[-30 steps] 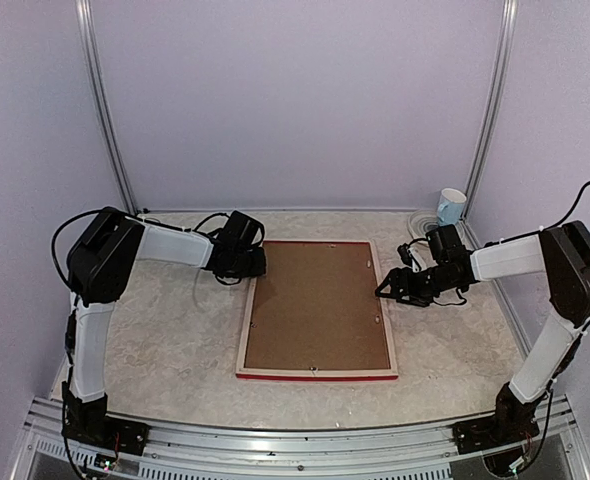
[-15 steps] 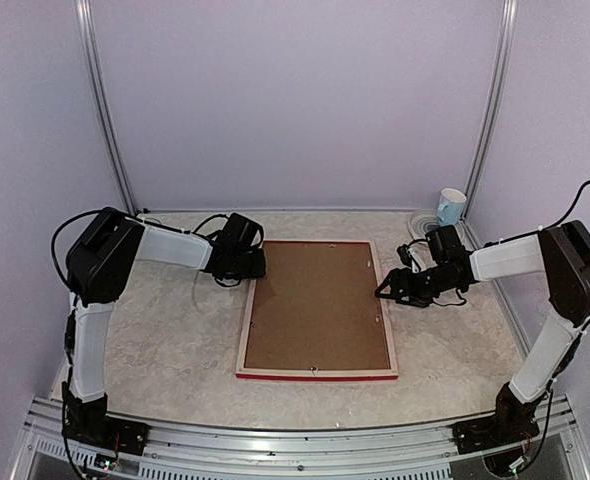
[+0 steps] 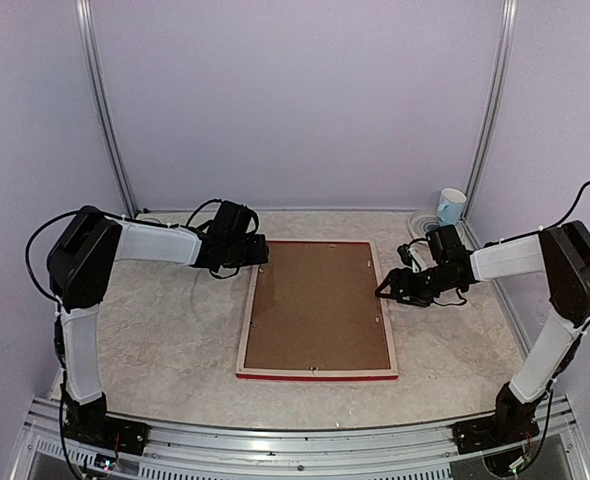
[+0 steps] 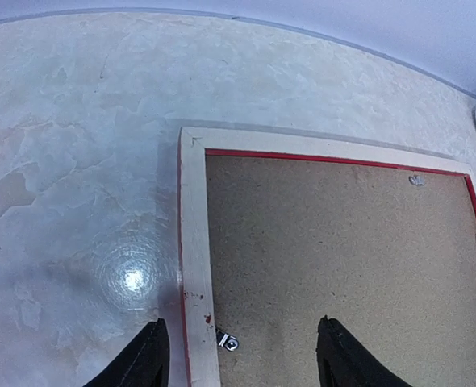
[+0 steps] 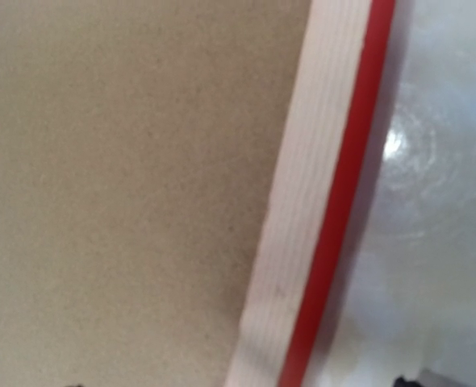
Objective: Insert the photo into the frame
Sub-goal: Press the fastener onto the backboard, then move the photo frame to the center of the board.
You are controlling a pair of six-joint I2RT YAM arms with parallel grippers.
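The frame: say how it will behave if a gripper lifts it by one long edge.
Probably stiff: the frame has straight wooden rails all round. It lies flat on the table, so getting under an edge may be hard. The backing board may shift if its small clips are loose.

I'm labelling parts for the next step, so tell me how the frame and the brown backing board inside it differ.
The frame is pale wood with a thin red edge; the backing board is plain speckled brown. The frame is a narrow hollow border; the backing board is a solid sheet. The frame is the larger and forms the outer rim; the backing board sits inside it. Both are rectangular and lie flat, back side up.
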